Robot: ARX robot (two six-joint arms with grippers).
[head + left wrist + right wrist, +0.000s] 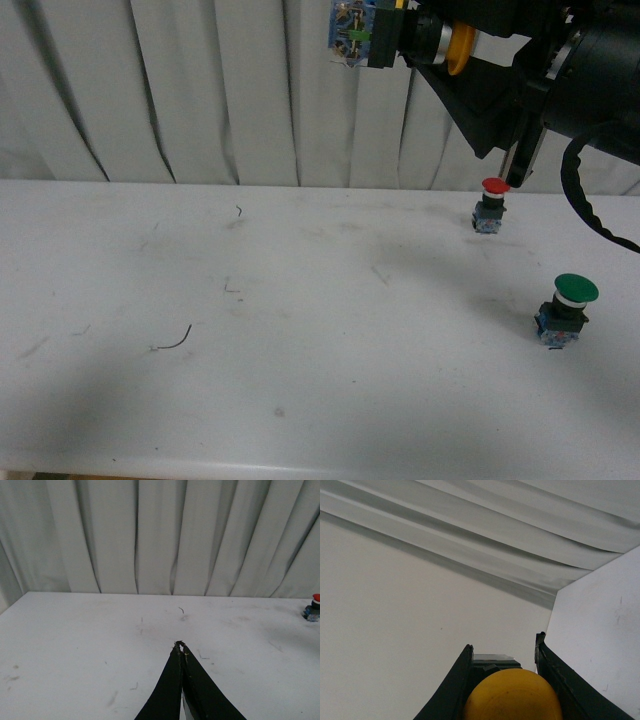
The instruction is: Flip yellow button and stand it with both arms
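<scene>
High above the table, at the top of the front view, my right gripper [400, 35] is shut on the yellow button [460, 45]. The button lies sideways, its yellow cap toward the arm and its blue contact block pointing left. In the right wrist view the yellow button [512, 695] fills the gap between the two black fingers [451, 690], cap nearest the camera. My left gripper [180, 644] is shut with nothing in it, its tips meeting above the white table [75, 645]. The left arm is out of the front view.
A red-capped button [492, 205] stands on the table at the far right, also seen as the red-capped button [313, 607] in the left wrist view. A green-capped button [568, 310] stands nearer, right. A small wire scrap [175, 342] lies left. Pleated white curtain [200, 90] behind.
</scene>
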